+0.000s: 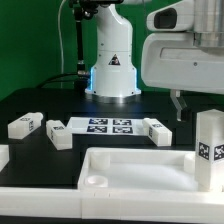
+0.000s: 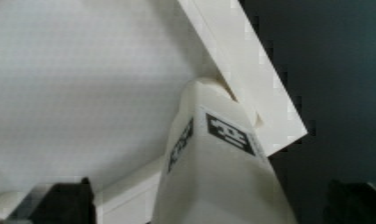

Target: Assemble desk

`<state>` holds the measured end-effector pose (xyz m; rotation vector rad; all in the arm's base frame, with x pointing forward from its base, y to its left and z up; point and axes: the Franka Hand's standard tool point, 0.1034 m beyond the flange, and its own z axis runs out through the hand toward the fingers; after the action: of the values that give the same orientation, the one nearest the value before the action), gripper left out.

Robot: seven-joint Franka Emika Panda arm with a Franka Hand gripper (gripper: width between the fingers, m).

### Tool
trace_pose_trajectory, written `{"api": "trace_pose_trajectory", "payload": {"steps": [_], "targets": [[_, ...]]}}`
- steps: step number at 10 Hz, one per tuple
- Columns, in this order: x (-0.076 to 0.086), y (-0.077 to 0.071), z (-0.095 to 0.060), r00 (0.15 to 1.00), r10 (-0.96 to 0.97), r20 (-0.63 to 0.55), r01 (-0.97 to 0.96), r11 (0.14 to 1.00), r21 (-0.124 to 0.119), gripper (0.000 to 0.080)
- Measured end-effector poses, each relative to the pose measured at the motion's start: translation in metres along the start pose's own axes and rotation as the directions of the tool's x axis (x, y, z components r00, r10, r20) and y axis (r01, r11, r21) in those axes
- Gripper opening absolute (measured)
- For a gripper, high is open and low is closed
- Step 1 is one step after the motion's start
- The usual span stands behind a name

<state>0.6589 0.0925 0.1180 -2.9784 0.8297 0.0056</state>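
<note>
Tabletop (image 1: 150, 172): white plastic, smooth, matt. Legs (image 1: 57, 135): same white plastic. Table (image 1: 40, 105): black, matt. Robot base (image 1: 112, 60): glossy white. Marker board (image 1: 108, 126): matt white.

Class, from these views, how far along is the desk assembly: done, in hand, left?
Done: one white square-section tagged leg stands upright at a corner of the large white plastic tabletop slab. In hand: nothing; the end effector is open around that leg. Left: three loose legs lie on the black table, and a corner socket stands empty.
</note>
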Motion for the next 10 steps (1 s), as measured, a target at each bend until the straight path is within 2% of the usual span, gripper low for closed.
{"api": "trace_pose_trajectory", "payload": {"steps": [4, 7, 8, 10], "targets": [[-0.0037, -0.0046, 0.0000, 0.912, -0.411, -0.001, 0.411, 0.912, -0.009, 0.0649], [-0.0029, -0.0057, -0.0001, 0.783, -0.623, -0.007, 0.623, 0.783, -0.009, 0.0649], [-0.0027, -0.0058, -0.0002, 0.704, -0.710, -0.007, 0.710, 0.704, -0.010, 0.0649], [-0.0023, -0.0059, -0.0005, 0.625, -0.781, -0.007, 0.781, 0.625, -0.011, 0.0637]]}}
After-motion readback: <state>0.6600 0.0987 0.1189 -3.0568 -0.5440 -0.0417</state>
